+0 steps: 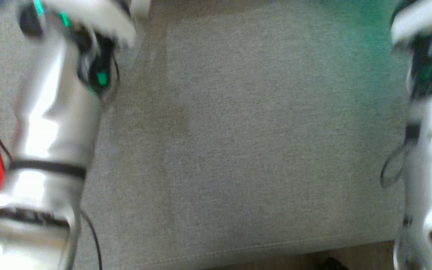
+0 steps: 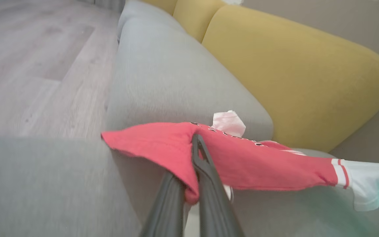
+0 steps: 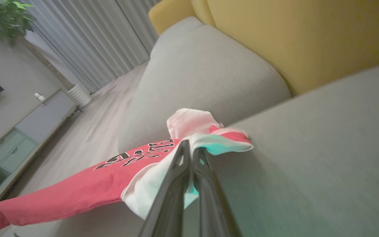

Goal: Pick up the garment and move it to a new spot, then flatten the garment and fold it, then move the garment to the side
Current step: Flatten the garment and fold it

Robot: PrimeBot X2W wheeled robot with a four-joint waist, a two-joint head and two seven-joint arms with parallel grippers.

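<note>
The garment [image 2: 248, 164] is a red top with white sleeves trimmed in red stripes and black-and-white lettering across its front. It is pulled out long between the two claws, raised over the grey sofa seat [image 1: 257, 131]. The left claw [image 2: 197, 140] is clenched on a fold of the red body, the cloth bunching around its dark fingers [image 2: 209, 177] and drooping just under the tips. From that claw the red cloth runs off to both sides, and the white sleeve ends far out to its right. The right claw [image 3: 191, 148] is clenched on the white part, which hangs down to the left of its fingers, while the lettered red body stretches away to its lower left. A pale crumpled bit of the top stands up just beyond both sets of fingertips.

Past each claw the grey cushions run on, with the yellow backrest [image 2: 291, 72] beyond and to the right. The wooden floor [image 2: 28, 65] lies left of the left claw. Far beyond the right claw, to its upper left, are grey curtains [image 3: 94, 39], a leafy plant [image 3: 2, 16] and a low cabinet [image 3: 28, 131].

The head view is blurred: the left forearm [image 1: 51, 131] and right forearm [image 1: 429, 150] flank the seat, with a red patch beside the left one
</note>
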